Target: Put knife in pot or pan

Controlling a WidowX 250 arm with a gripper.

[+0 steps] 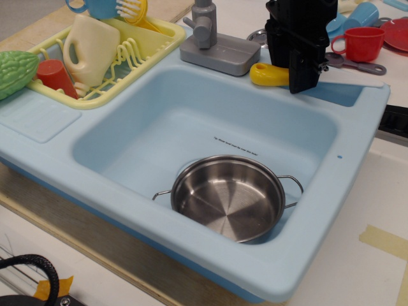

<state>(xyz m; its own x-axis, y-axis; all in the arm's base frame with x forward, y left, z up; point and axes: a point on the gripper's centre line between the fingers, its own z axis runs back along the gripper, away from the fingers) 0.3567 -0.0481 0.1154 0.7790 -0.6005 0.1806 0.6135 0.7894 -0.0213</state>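
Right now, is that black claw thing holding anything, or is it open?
Tool: down over the knife on the sink's back ledge; whether it is open or closed on the handle cannot be told from this view.
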